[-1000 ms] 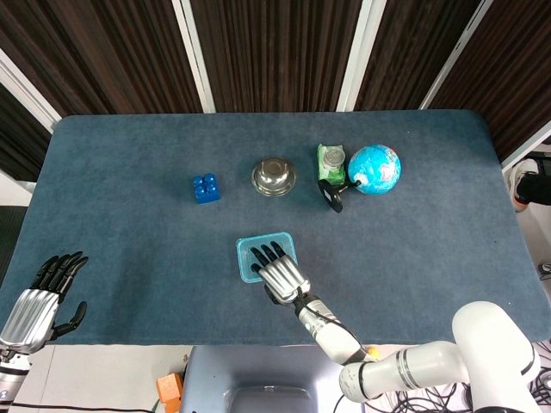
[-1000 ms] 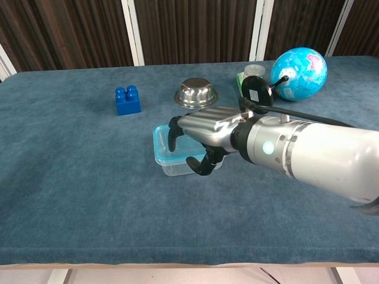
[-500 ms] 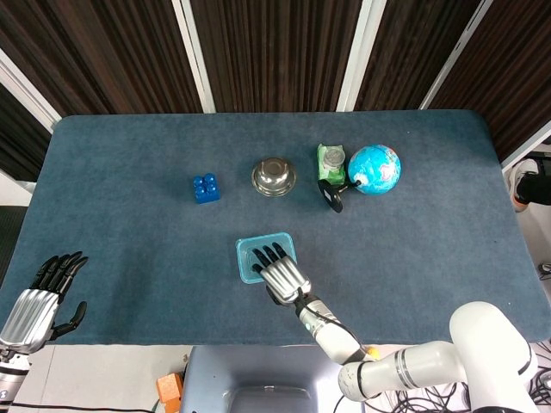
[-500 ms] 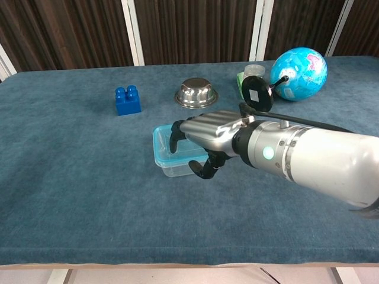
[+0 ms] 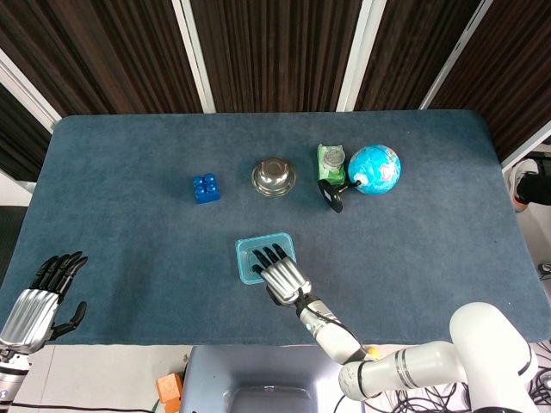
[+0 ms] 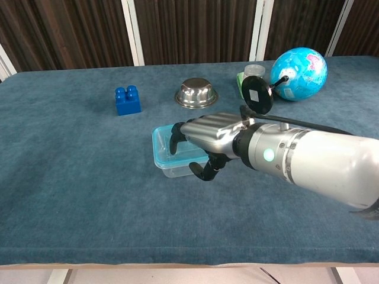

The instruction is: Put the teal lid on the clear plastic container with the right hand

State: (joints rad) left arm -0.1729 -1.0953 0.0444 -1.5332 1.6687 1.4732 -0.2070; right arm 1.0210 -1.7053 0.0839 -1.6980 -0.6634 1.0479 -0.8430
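Teal lid [image 6: 163, 145] seated on clear plastic container [image 6: 177, 167], pressed beneath right robot hand [image 6: 204, 139]; grasp indeterminable.

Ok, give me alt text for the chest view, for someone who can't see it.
A robot's right hand rests, fingers curled, on the teal lid of a clear plastic container on a blue-covered table. Behind stand a blue toy brick, a small steel bowl and a globe.
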